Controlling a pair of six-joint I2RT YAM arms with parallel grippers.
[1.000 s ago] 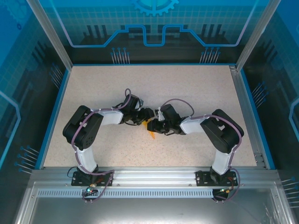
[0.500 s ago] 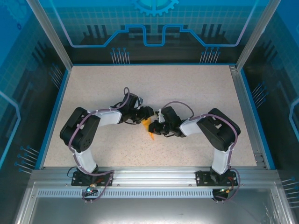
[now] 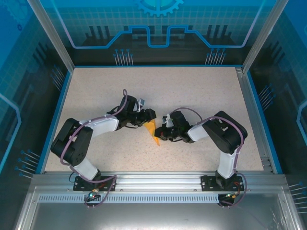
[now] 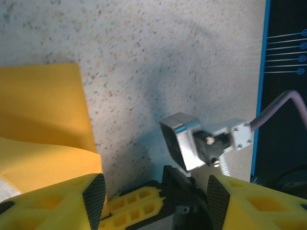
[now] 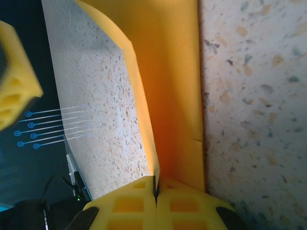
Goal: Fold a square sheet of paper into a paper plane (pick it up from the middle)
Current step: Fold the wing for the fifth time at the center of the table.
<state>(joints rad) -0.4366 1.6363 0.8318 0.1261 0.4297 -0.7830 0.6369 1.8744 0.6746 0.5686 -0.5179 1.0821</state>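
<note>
The square sheet of paper (image 3: pixel 152 130), already creased down to a narrow orange wedge, lies on the table (image 3: pixel 192 91) between my two hands. A second ago my right gripper (image 5: pixel 154 188) had its jaws partly apart over it. Now they are clenched on the paper's near edge, and a raised fold runs straight ahead out of my fingertips, with one layer curling up off the table to their left. My left gripper (image 4: pixel 156 194) has risen, so more of the wedge shows from above than before. Its jaws stand apart and grasp nothing, and the paper (image 4: pixel 43 105) lies ahead of its left finger. I judge the right hand now anchors the crease, leaving the left free to make the next fold. The plane is far from finished.
</note>
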